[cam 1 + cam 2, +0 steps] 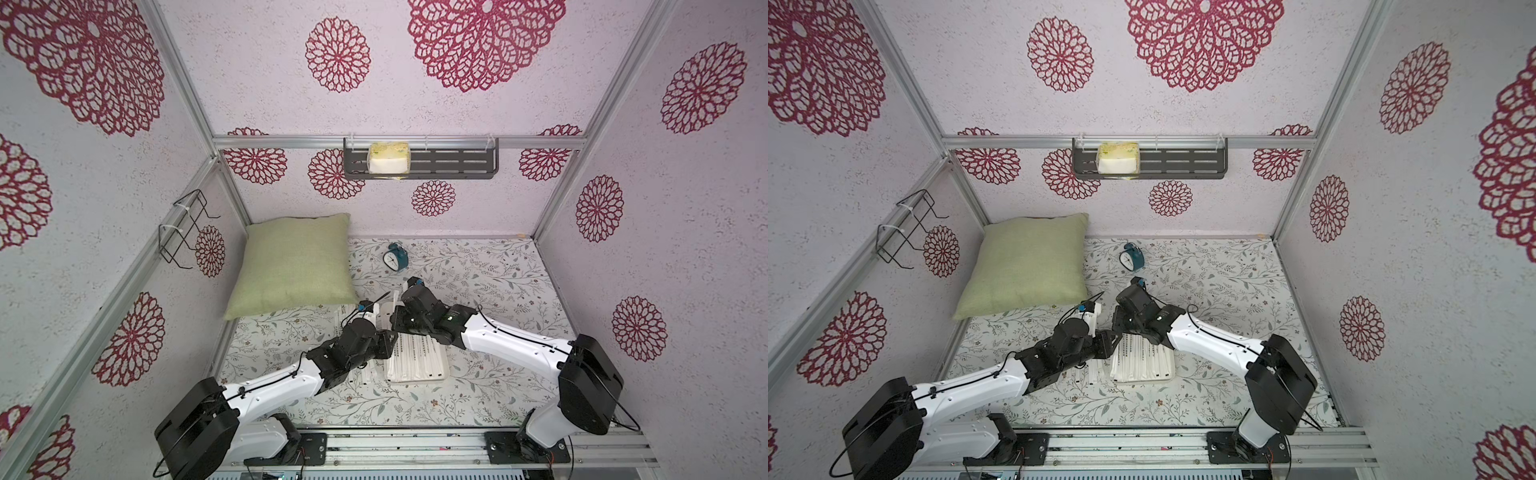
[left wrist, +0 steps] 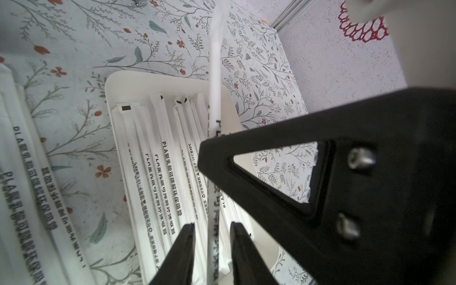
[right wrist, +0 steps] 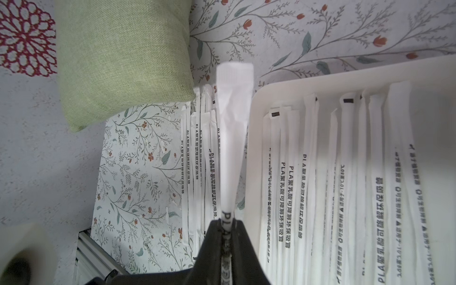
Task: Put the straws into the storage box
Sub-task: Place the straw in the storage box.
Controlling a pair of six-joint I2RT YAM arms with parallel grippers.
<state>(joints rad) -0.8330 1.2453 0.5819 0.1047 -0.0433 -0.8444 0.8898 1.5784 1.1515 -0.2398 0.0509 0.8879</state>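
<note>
While the right claw [image 3: 228, 222] pinches one straw [image 3: 233, 138], the left claw [image 2: 212, 225] parted around it, its length runs parallel to those in the tray [image 1: 445, 372] — lower centre in a top view, right by both claws.

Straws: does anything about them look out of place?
Yes. A bunch of straws lies on the table beside the storage box, not in it. One straw hangs in the air, pinched by the right claw, its wrapper end flattened.
</note>
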